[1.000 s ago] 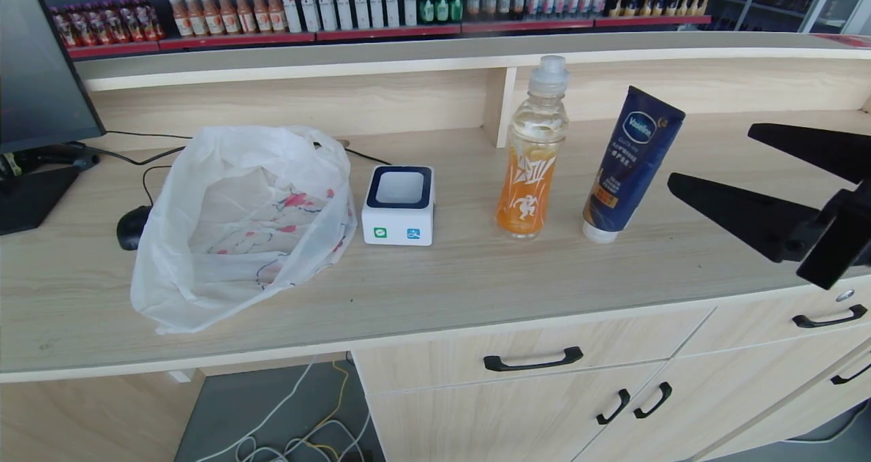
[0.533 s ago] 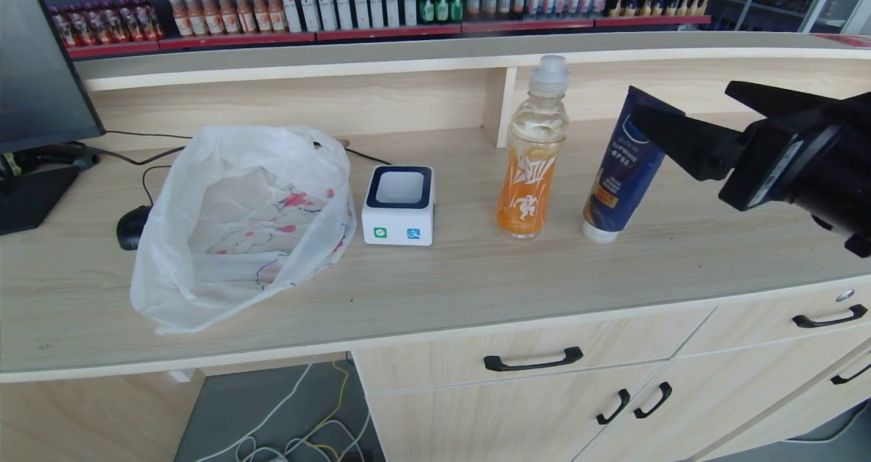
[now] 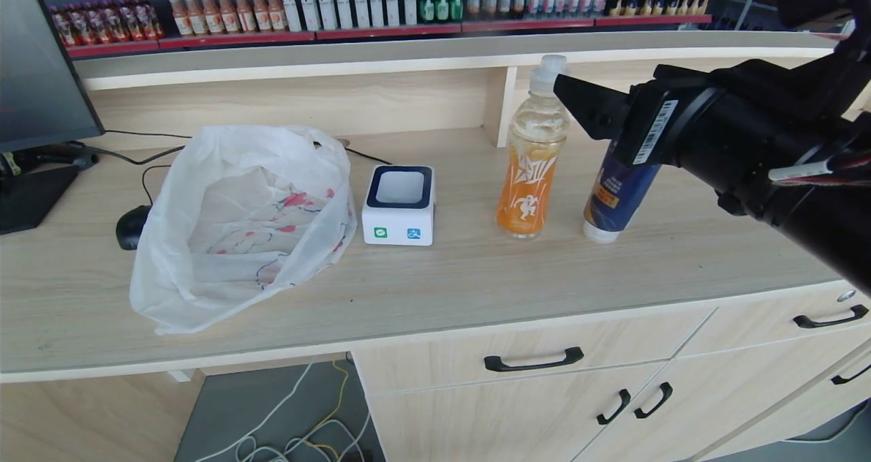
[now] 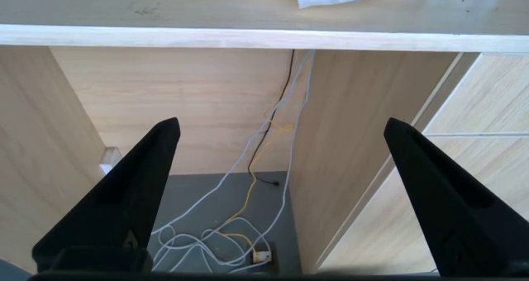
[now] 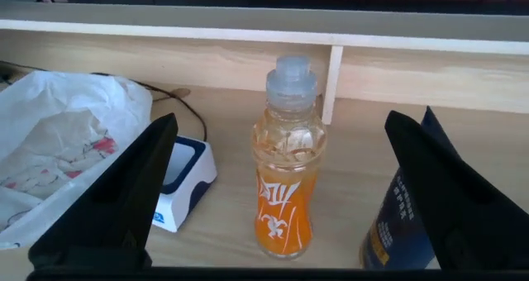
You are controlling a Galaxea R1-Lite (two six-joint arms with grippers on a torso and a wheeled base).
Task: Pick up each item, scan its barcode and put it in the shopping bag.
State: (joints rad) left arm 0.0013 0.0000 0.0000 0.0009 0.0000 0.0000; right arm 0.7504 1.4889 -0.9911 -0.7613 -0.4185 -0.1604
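Observation:
An orange drink bottle (image 3: 532, 156) (image 5: 288, 190) with a clear cap stands upright on the wooden counter (image 3: 442, 271). A dark blue tube (image 3: 616, 190) (image 5: 401, 227) stands on its white cap just right of it. A white scanner box (image 3: 399, 205) (image 5: 183, 182) sits left of the bottle, and the white plastic shopping bag (image 3: 238, 224) (image 5: 58, 149) lies open beyond that. My right gripper (image 3: 578, 98) (image 5: 281, 124) hangs open above the counter, facing the bottle, its body covering the tube's top. My left gripper (image 4: 281, 128) is open, low in front of the counter's edge.
A monitor (image 3: 41, 60) and a black mouse (image 3: 129, 227) stand at the counter's left end. A raised ledge (image 3: 435, 50) with an upright divider (image 3: 500, 105) backs the counter. Drawers (image 3: 534, 362) lie below, and loose cables (image 4: 248, 190) hang in the gap under the bag.
My right arm has moved in from the counter's right edge and swung left, ending in front of the tube and beside the bottle's top. The bottle, tube, scanner and bag have not moved.

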